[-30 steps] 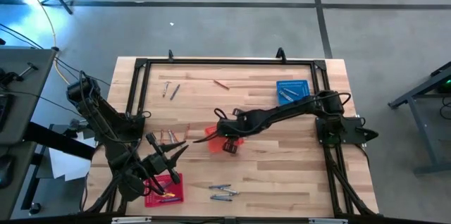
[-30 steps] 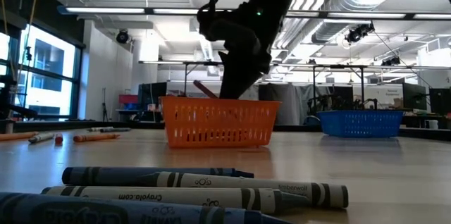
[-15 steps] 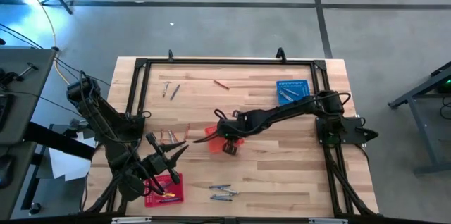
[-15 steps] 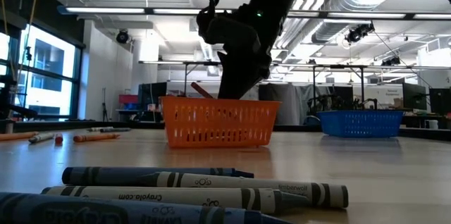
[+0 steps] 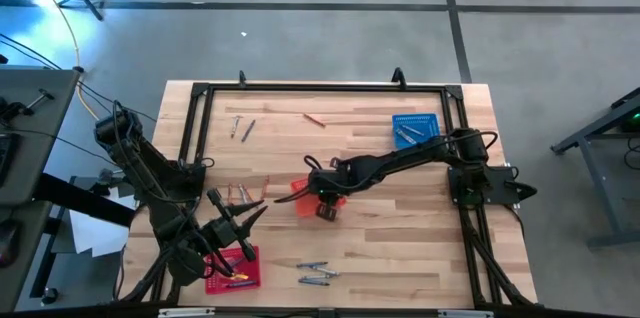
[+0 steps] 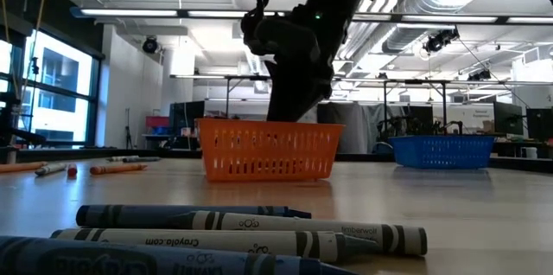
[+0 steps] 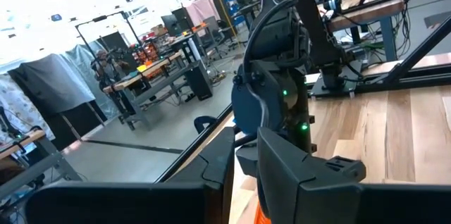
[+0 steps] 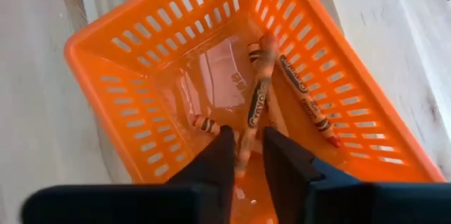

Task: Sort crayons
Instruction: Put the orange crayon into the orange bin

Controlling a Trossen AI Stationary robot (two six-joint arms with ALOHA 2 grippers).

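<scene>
My right gripper (image 8: 246,160) reaches down into the orange mesh basket (image 5: 298,191) at mid-table and is open. Several red-orange crayons (image 8: 257,101) lie on the basket's floor. One of them runs between the fingertips; I cannot tell whether they touch it. My left gripper (image 7: 246,171) waits level near the table's left front, above the red basket (image 5: 235,270), with a narrow gap between its fingers. Blue-grey crayons (image 6: 251,223) lie near the front edge. More red-orange crayons (image 5: 240,193) lie left of the orange basket.
A blue basket (image 5: 415,128) holding a few crayons stands at the back right. Loose crayons lie at the back left (image 5: 240,128), and a single one at the back middle (image 5: 315,118). A black frame (image 5: 320,86) runs around the table's edge.
The red-orange crayon that stuck up slanting above the orange basket's rim beside my right gripper has dropped out of sight into the basket. Both arms have stayed where they were.
</scene>
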